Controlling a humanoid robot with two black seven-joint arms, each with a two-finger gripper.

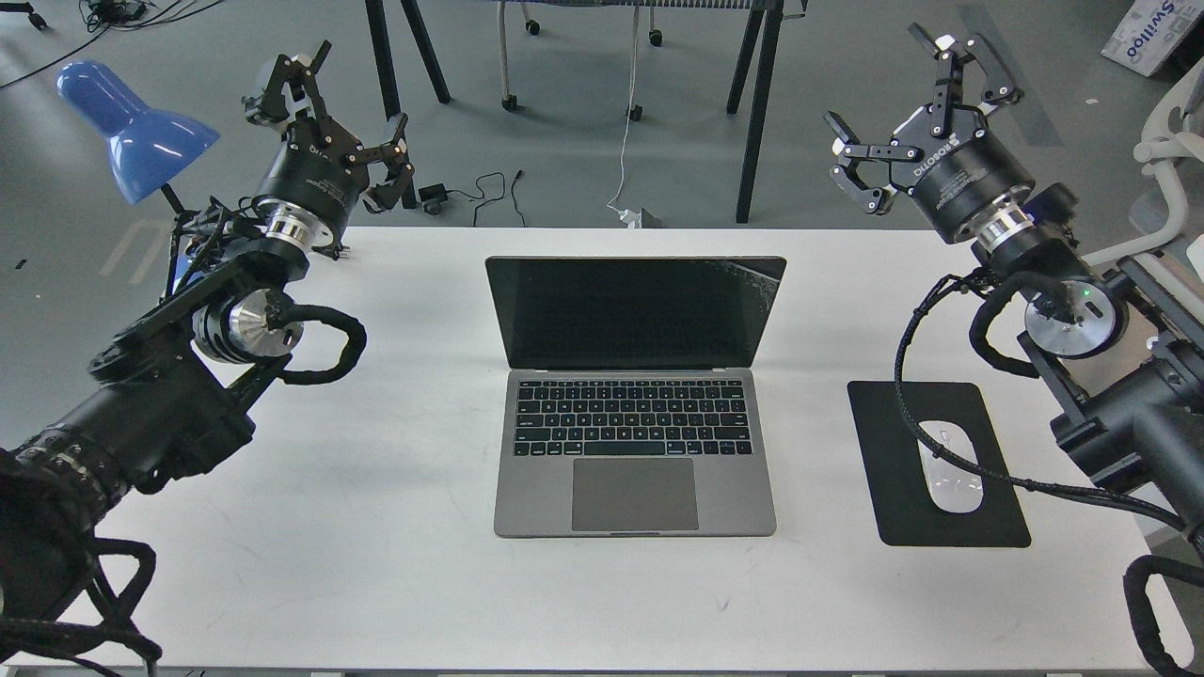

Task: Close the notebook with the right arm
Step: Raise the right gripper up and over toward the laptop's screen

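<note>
While the notebook (635, 395) sits open at mid-table (376, 564), screen upright and dark, I see my right gripper (917, 103) raised off to its right, fingers spread; my left gripper (329, 113) is spread too.

1. "ROBOTIQ" stands in white letters on the black body of the right claw (917, 103), running along the edge just behind its fingers.
2. On the left claw (324, 108) a few white letters of the same kind show, but only a fragment is turned to the view and it cannot be read whole; small white print beneath it is too fine to read.
3. A cardboard box (1149, 33) on the floor at the upper right corner bears blue lettering that reads roughly "Swilloo", cut off by the edge.
4. The keys of the notebook (635, 418) carry white legends, too small to read.
</note>
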